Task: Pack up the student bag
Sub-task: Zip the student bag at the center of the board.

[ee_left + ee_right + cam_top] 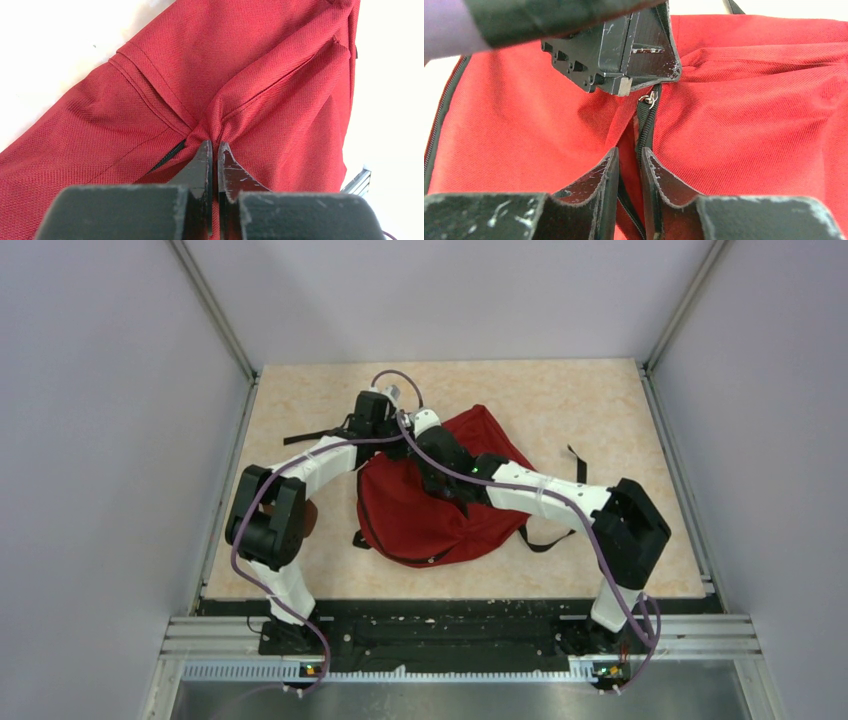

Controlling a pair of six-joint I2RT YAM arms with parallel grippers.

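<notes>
Right fingers (606, 172) fill the bottom of the right wrist view with a narrow gap between them. The black zipper (646, 125) of the bag (749, 115) and a fold of red cloth run up through that gap toward 12 o'clock. Whether they pinch the cloth or only straddle it, I cannot tell. Just past their tips, at 12 o'clock, a small metal zipper pull (650, 98) hangs at the top of the zipper. Right above it the left fingers (644, 50) come down onto the cloth.

In the left wrist view the left fingers are closed on a gathered ridge of the red cloth, and creases fan out from the pinch. A short stretch of zipper shows at 8 o'clock of the tips.

From above, the bag lies flat at the middle of the worktop (600, 410), its narrow end toward 1 o'clock. Both arms meet over its 11 o'clock edge. Black straps (545, 540) trail off the bag at 3 and 10 o'clock. A brown thing (310, 515) sits at 9 o'clock of the bag, partly hidden under the left arm's elbow.
</notes>
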